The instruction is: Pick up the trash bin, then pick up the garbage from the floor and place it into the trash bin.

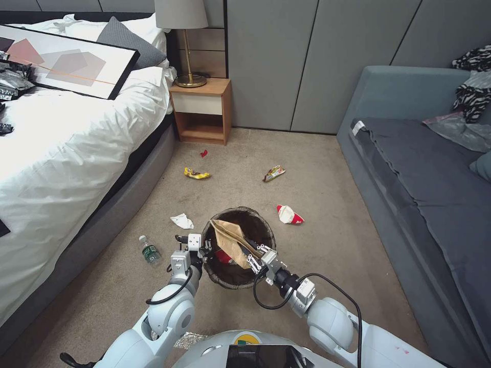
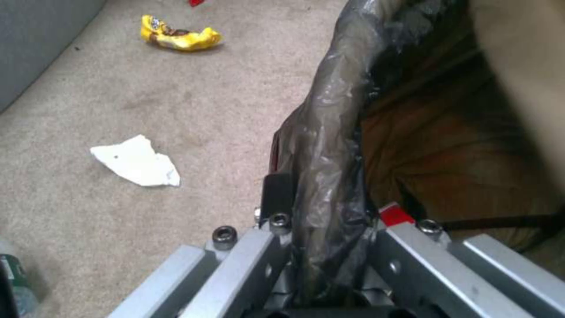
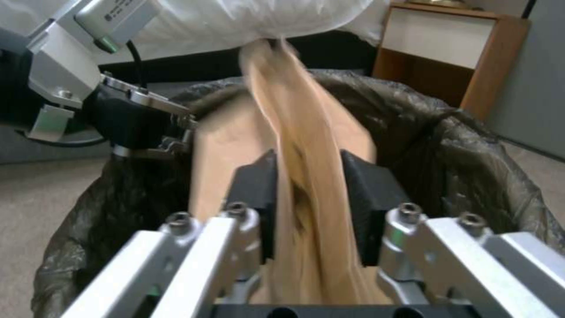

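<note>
The bed (image 1: pixel 61 153) occupies the left of the head view, with the nightstand (image 1: pixel 202 110) and lamp (image 1: pixel 184 41) at its 1 o'clock. On the carpet (image 1: pixel 317 179) beside the bed lies the bottle (image 1: pixel 149 250); at the bottle's 1 o'clock lies the tissue (image 1: pixel 182 221), and farther off at 12 o'clock the yellow wrapper (image 1: pixel 197 174) and a small red scrap (image 1: pixel 203 153). The left gripper (image 1: pixel 203 253) is clamped on the rim of the bin (image 1: pixel 225 278) at the bin's 9 o'clock: in the left wrist view one finger sits outside the bagged rim and the other inside, with the liner (image 2: pixel 329 145) pinched between them. The bin stands in the middle foreground, directly ahead of the robot base. The right gripper (image 1: pixel 254 254) is over the bin opening at its 4 o'clock, its jaws opening to let go of the paper bag (image 1: pixel 230 240); in the right wrist view the black pads (image 3: pixel 368 194) stand on both sides of the bag, and the bag reaches across the bin interior toward 11 o'clock. A red item (image 1: pixel 223 256) lies in the bin under the bag. At the bin's 1 o'clock lies a second wrapper (image 1: pixel 274 173), and at 2 o'clock, near the bin, the crushed cup (image 1: pixel 289 214). The sofa (image 1: pixel 424 194) fills the right side.
</note>
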Motion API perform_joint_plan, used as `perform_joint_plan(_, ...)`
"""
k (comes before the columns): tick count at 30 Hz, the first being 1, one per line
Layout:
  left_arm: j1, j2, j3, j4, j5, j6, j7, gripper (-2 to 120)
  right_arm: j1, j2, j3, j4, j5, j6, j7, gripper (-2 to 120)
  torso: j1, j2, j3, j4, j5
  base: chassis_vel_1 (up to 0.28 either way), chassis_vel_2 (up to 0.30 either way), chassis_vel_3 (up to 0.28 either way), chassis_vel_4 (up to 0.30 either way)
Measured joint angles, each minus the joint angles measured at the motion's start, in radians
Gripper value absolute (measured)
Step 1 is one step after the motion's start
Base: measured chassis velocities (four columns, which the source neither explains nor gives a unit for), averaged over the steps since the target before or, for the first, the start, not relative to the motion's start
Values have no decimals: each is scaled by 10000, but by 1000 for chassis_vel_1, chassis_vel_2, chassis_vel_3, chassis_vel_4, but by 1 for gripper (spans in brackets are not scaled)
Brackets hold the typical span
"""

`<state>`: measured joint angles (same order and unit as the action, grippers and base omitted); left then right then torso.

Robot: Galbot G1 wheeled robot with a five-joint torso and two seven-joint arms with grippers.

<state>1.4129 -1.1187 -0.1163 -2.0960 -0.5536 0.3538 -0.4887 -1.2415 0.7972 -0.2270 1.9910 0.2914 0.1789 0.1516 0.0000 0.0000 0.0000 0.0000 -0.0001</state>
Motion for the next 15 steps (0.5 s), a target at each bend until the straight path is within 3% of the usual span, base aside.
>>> perform_joint_plan(15,-26,-17,1,4,0,-19,-1,2,-96,96,352,736,132,-76,117,84,0,0,0,0,1,0,0,0,0)
